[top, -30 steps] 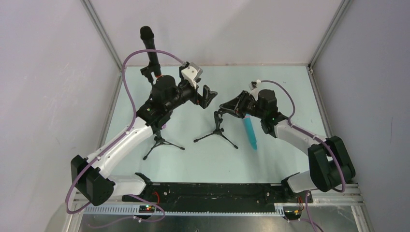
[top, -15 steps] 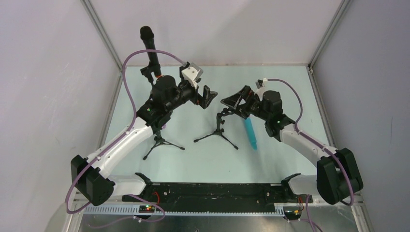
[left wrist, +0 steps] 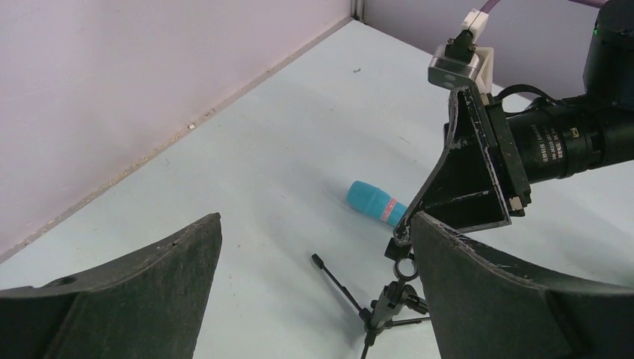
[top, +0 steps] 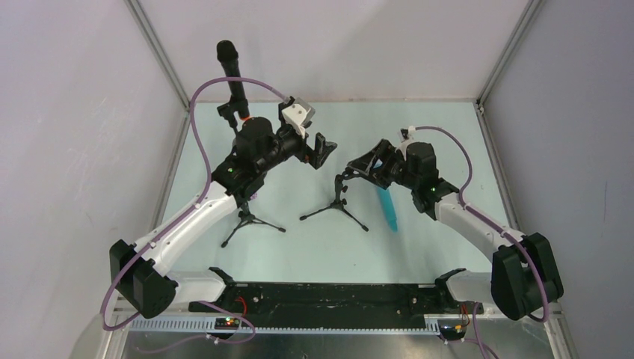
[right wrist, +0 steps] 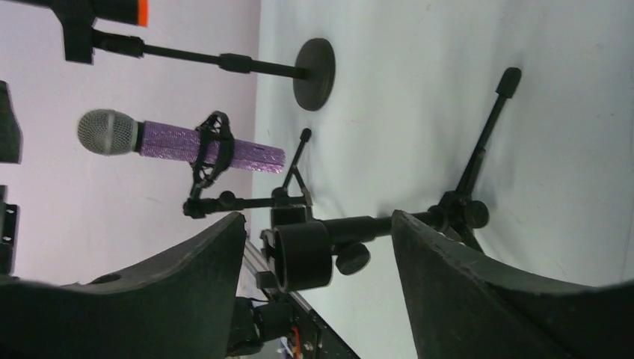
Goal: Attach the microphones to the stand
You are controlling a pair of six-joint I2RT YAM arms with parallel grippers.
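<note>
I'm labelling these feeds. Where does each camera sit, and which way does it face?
Top external: above and behind the bases, looking down at the table; both arms show whole.
Left wrist: on the left arm, facing the right claw and light blue microphone; its own fingers show.
Right wrist: rolled sideways, facing the purple microphone; its own fingers show.
Shared: both wrist views show the empty stand.

left arm (top: 191, 224), right arm (top: 467, 217): white links, black joints | cables (top: 192, 123): purple

The purple microphone (right wrist: 168, 142) is glittery with a wire-mesh head; the light blue microphone (left wrist: 368, 200) looks smooth plastic.
</note>
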